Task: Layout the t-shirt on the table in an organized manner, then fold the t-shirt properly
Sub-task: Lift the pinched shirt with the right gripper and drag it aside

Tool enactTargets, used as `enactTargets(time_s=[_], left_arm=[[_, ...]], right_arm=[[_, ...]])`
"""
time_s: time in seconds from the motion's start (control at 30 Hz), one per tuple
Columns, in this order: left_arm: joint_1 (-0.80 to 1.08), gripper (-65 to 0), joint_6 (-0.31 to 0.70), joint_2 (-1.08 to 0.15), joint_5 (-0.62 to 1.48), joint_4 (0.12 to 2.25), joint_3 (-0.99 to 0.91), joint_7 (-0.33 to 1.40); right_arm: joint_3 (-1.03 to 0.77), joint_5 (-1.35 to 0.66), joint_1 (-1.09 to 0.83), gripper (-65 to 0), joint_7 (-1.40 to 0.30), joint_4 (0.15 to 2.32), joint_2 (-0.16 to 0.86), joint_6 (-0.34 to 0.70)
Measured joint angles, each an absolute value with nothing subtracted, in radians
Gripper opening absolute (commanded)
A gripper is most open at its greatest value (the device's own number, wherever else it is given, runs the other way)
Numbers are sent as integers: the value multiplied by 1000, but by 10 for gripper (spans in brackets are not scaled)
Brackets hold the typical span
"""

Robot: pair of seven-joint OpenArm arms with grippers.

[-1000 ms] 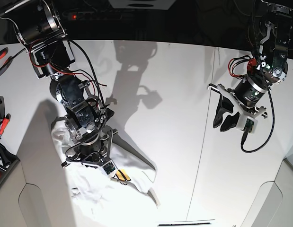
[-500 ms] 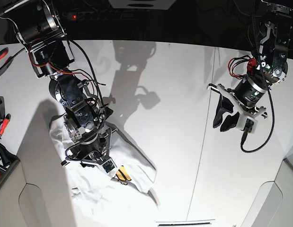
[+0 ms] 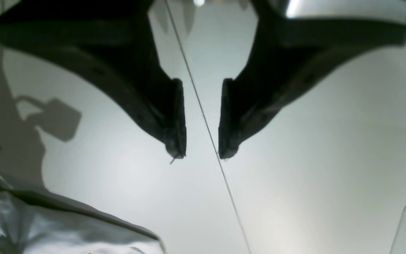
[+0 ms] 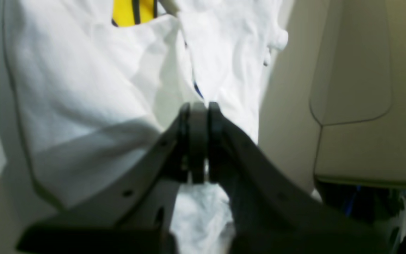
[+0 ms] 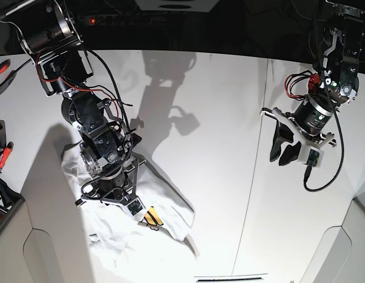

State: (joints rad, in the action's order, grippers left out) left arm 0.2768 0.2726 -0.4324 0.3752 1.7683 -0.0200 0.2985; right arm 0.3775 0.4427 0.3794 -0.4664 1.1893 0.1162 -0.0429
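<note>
Spreading wide and white under both arms, the surface (image 5: 217,118) carries a thin dark seam (image 3: 203,113) across it and is mostly bare. Toward its near left side in the base view lies the t-shirt (image 5: 164,212), bunched and creased, with only a scrap of yellow print (image 4: 132,10) showing between folds. Judging by that heap, the task is at its start: the garment is not yet laid out flat, and every fold is left to do.

Room for moving looks generous. Bare surface runs from the cloth's right border out past the seam, so the shirt could be drawn open toward the middle. The tighter side is the near left, where the cloth sits close to the surface's front edge and a beige side panel (image 4: 351,70) lies just beside it in the right wrist view.

The right end effector (image 4: 197,141) is closed, its jaws pressed together low over the heap, with cloth pinched between them. The left end effector (image 3: 201,120) hangs open and empty above the seam, well apart from the shirt, whose wrinkled corner reaches into the bottom left of its wrist view.
</note>
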Motion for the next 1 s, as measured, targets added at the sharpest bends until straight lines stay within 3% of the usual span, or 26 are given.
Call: enactTargets(time_s=[0.1,0.43,0.7,0.73,0.77,0.8,0.93,1.0], left_arm=[[276,-452,273,-432,375,1768,-20,299],[239,-452,273,-432,369,1768,-20,299],[232,-452,273,-437,364,1768,-20,300],[228,-452,274,-438,363,1768,-20,300],[223,-452,273,-438,362,1768,-20,300],[220,-452,273,-438,358,1768,-20,299],[218,-452,274,-438,342,1768,-20,299],[215,-452,274,-440,341,1768,-20,300]], right_arm=[[377,435,320,-650,-520,1338,119,-35],[378,139,-10,-650,-722,1961,117,171],[377,-140,-293,-650,-789,2206,149,363],[377,-157,-318,-565,-790,2210,155,379],[377,-171,-337,-440,-791,2211,162,399],[376,-187,-356,-369,-794,2211,169,419],[375,-197,-393,-359,-789,2213,171,440],[375,-129,-382,-360,-750,2239,171,388]])
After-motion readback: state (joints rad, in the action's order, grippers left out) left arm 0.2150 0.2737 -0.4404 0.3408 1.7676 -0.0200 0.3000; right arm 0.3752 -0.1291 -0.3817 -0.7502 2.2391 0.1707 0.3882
